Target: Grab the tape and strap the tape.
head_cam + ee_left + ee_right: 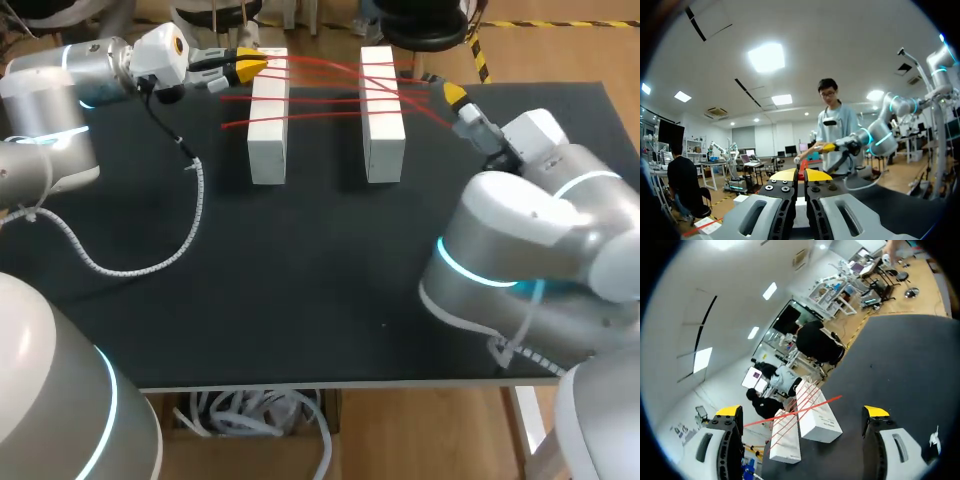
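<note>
Two white rectangular blocks [268, 120] on the black bench [300, 280] carry thin red tape [320, 96]; left claw [250, 63] pinches it, right claw [452, 93] gapes open.

Two white blocks [268, 115] [382, 100], one red tape [325, 95] in several strands, one coiled cable [150, 262], one worktop [320, 300], and two tools: left tool [245, 65], right tool [450, 92].

Light: was bright and even, from overhead, as I watched | Shadows: near faces of the white rectangular blocks [268, 125] looked greyer than their tops, faint on the matte black tabletop [300, 290] | Glare: soft highlights sat on my right arm's glossy white shell [530, 225]
</note>
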`<action>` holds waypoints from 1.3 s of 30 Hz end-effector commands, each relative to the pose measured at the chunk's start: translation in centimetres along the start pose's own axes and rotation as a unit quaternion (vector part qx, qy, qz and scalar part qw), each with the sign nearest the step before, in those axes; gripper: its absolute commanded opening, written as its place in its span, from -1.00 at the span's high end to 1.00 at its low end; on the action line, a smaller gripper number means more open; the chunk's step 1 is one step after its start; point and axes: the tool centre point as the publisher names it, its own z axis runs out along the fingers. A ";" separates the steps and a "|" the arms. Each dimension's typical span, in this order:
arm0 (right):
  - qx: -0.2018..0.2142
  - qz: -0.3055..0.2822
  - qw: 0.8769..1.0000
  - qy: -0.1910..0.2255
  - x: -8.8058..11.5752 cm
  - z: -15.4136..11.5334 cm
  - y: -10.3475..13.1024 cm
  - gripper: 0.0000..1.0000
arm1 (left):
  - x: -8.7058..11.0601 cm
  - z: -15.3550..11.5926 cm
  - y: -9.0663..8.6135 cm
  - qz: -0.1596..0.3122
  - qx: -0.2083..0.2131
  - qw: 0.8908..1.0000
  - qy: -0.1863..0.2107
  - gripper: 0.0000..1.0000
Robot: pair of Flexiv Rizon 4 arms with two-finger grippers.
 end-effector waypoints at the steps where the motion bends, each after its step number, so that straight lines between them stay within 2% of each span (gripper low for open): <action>1: -0.138 0.057 0.977 -0.150 0.3 0.1 -1.0 -1.00 | -0.1 0.0 0.2 0.001 0.002 1.000 0.002 1.00; 4: -0.120 0.107 0.964 -0.213 -0.2 -0.5 -1.1 -1.00 | -0.1 0.0 0.2 0.001 0.002 1.000 0.002 1.00; 5: -0.114 0.115 0.963 -0.216 -0.4 -0.6 -1.1 -1.00 | -0.1 0.0 0.2 0.001 0.002 1.000 0.002 1.00; 10: -0.046 0.214 0.936 -0.274 -1.0 -1.8 -0.7 -1.00 | -0.1 0.0 0.2 0.001 0.002 1.000 0.002 1.00; 15: 0.021 0.279 0.914 -0.293 -1.3 -2.2 -0.1 -1.00 | -0.1 0.0 0.2 0.001 0.002 1.000 0.002 1.00; 20: 0.086 0.312 0.896 -0.305 -0.9 -2.2 0.4 -1.00 | -0.1 0.0 0.2 0.001 0.002 1.000 0.002 1.00; 23: 0.108 0.317 0.894 -0.298 -0.4 -1.8 0.6 -1.00 | -0.1 0.0 0.2 0.001 0.002 1.000 0.002 1.00; 32: 0.103 0.347 0.894 -0.264 0.0 -0.5 0.4 -1.00 | -0.1 0.0 0.2 0.001 0.002 1.000 0.002 1.00; 34: 0.095 0.351 0.901 -0.237 -0.1 -0.5 0.2 -1.00 | -0.1 0.0 0.2 0.001 0.002 1.000 0.002 1.00; 39: 0.082 0.356 0.909 -0.200 0.1 -1.2 0.0 -1.00 | -0.1 0.0 0.2 0.001 0.002 1.000 0.002 1.00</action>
